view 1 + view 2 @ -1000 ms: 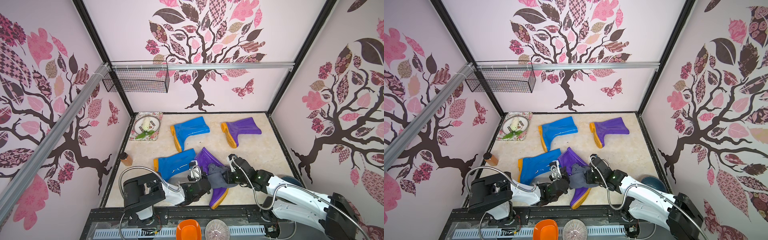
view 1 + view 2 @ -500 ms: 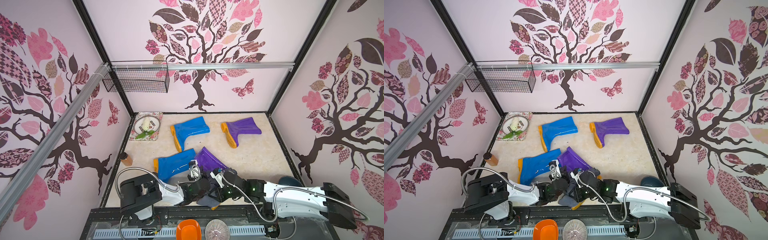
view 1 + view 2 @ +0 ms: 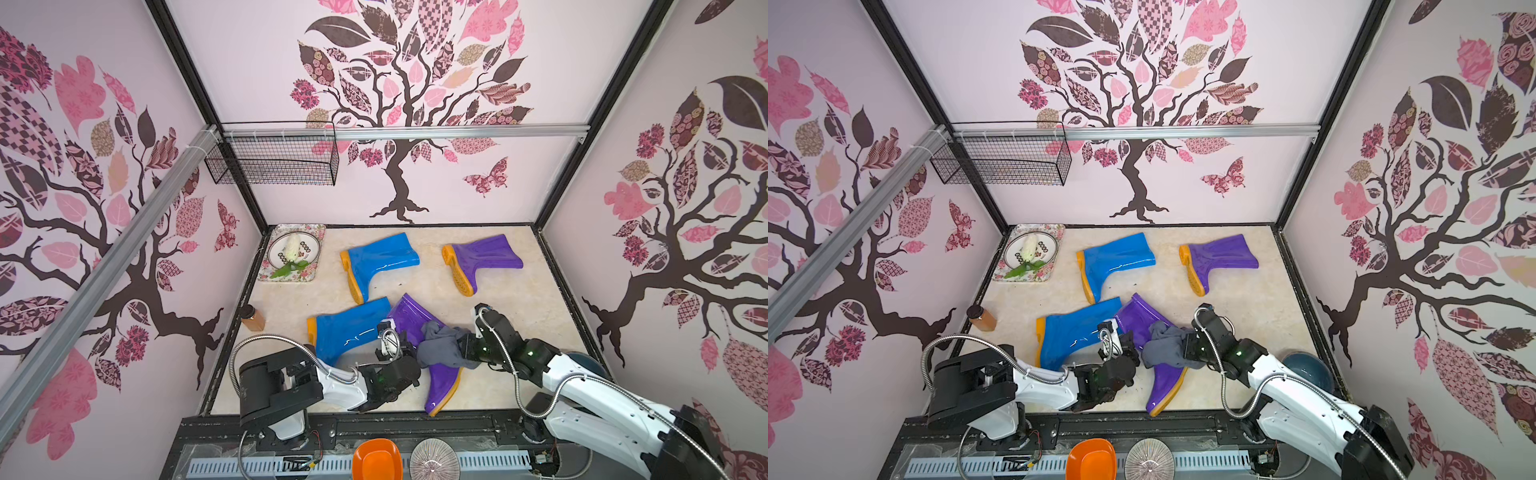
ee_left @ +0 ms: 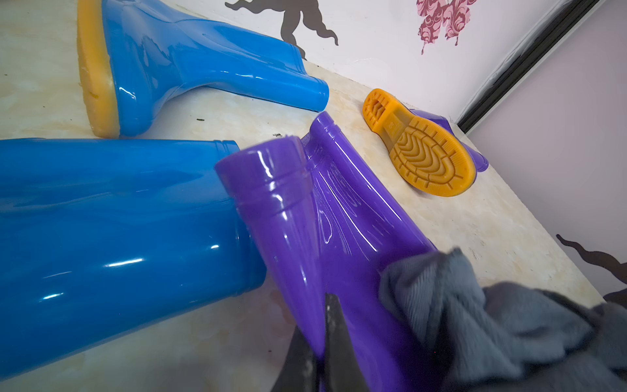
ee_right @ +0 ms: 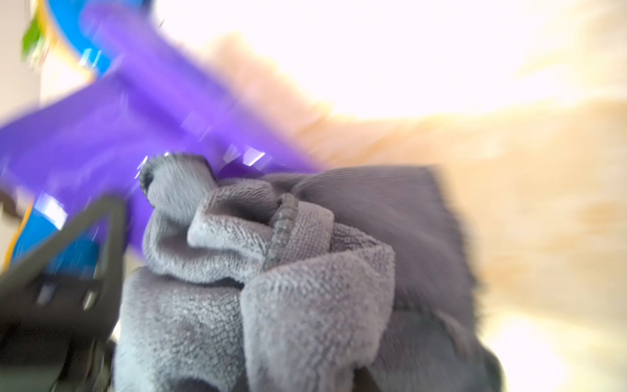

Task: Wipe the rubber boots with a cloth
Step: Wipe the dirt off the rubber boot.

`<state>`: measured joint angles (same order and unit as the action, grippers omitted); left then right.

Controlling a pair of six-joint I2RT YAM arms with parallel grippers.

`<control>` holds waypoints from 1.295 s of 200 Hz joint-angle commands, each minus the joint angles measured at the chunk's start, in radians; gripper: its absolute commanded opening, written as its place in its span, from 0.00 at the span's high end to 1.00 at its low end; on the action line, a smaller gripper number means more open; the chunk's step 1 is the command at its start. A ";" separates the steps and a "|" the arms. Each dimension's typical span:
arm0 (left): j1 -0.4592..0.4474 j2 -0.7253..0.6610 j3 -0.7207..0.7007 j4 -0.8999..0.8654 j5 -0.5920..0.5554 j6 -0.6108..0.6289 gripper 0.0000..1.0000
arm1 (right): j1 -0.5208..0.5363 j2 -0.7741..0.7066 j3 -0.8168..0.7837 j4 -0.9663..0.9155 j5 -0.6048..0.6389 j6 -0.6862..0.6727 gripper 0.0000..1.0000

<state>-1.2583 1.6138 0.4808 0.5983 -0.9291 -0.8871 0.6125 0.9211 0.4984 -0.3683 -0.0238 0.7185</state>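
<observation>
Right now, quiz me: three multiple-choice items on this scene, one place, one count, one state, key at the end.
1. Where is the cloth?
A) on the near purple boot
B) in the basket
C) on the tray

2. How many blue boots?
A) one
B) two
C) three

3. The right gripper is:
A) open, empty
B) shut on the cloth
C) shut on a blue boot

Key:
1 A, it drapes over that boot in both top views.
2 B, two lie on their sides.
3 B, the right wrist view shows the cloth bunched in its grip.
</observation>
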 commanded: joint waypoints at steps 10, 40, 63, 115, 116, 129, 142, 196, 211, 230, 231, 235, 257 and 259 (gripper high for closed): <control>0.002 -0.026 0.000 0.029 -0.047 -0.002 1.00 | -0.076 0.057 0.011 -0.023 0.036 -0.058 1.00; -0.007 -0.017 -0.005 0.030 -0.044 -0.013 1.00 | -0.061 0.084 0.049 -0.003 -0.045 -0.054 1.00; -0.007 -0.001 -0.011 0.037 -0.040 -0.024 1.00 | -0.141 0.092 0.020 0.107 -0.056 -0.038 1.00; -0.016 -0.018 -0.059 0.037 -0.054 -0.054 1.00 | -0.244 0.340 0.123 0.166 0.009 -0.110 1.00; -0.016 -0.018 -0.060 0.037 -0.053 -0.055 1.00 | -0.244 0.345 0.123 0.168 0.006 -0.110 1.00; -0.018 -0.027 -0.068 0.035 -0.056 -0.057 1.00 | -0.243 0.373 0.121 0.191 -0.032 -0.106 1.00; -0.018 -0.031 -0.071 0.035 -0.059 -0.055 1.00 | -0.243 0.394 0.127 0.186 -0.064 -0.108 1.00; -0.018 0.004 -0.061 0.059 -0.051 -0.065 1.00 | -0.104 0.115 0.173 0.117 -0.127 -0.063 1.00; -0.018 0.015 -0.058 0.064 -0.049 -0.069 1.00 | -0.081 0.131 0.162 0.179 -0.205 -0.018 1.00; -0.018 0.019 -0.052 0.063 -0.044 -0.062 1.00 | -0.073 0.244 0.152 0.292 -0.300 0.013 1.00; -0.018 0.020 -0.052 0.063 -0.044 -0.061 1.00 | -0.074 0.251 0.154 0.298 -0.302 0.014 1.00; -0.017 0.020 -0.050 0.063 -0.044 -0.059 1.00 | -0.074 0.280 0.160 0.321 -0.317 0.017 1.00; -0.017 0.016 -0.051 0.059 -0.047 -0.059 1.00 | -0.047 0.421 0.241 0.426 -0.379 0.011 1.00; -0.017 0.014 -0.051 0.059 -0.048 -0.059 1.00 | -0.042 0.437 0.256 0.434 -0.384 0.007 1.00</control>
<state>-1.2762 1.6222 0.4297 0.6201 -0.9348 -0.9463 0.5404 1.2270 0.6552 -0.0681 -0.2958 0.6994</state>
